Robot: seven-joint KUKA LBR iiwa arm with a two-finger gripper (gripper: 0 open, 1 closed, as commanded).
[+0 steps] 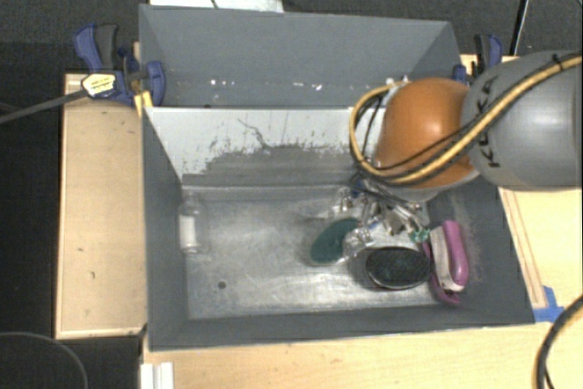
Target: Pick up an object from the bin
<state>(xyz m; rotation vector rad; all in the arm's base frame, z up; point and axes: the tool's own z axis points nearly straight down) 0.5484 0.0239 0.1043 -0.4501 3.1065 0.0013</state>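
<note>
The orange wrist cover (424,130) is seen over the gripper (372,232), placed between a teal oval (326,243) and a black round object (397,268); open or closed cannot be told.

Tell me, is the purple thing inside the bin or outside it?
Inside. The purple thing lies on the bin floor near its right wall, beside a round dark thing.

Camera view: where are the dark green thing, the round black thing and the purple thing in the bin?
dark green thing (326,243), camera view, on its rounded middle.
round black thing (397,268), camera view, on its dark centre.
purple thing (455,256), camera view, on the middle of its long body.
</note>
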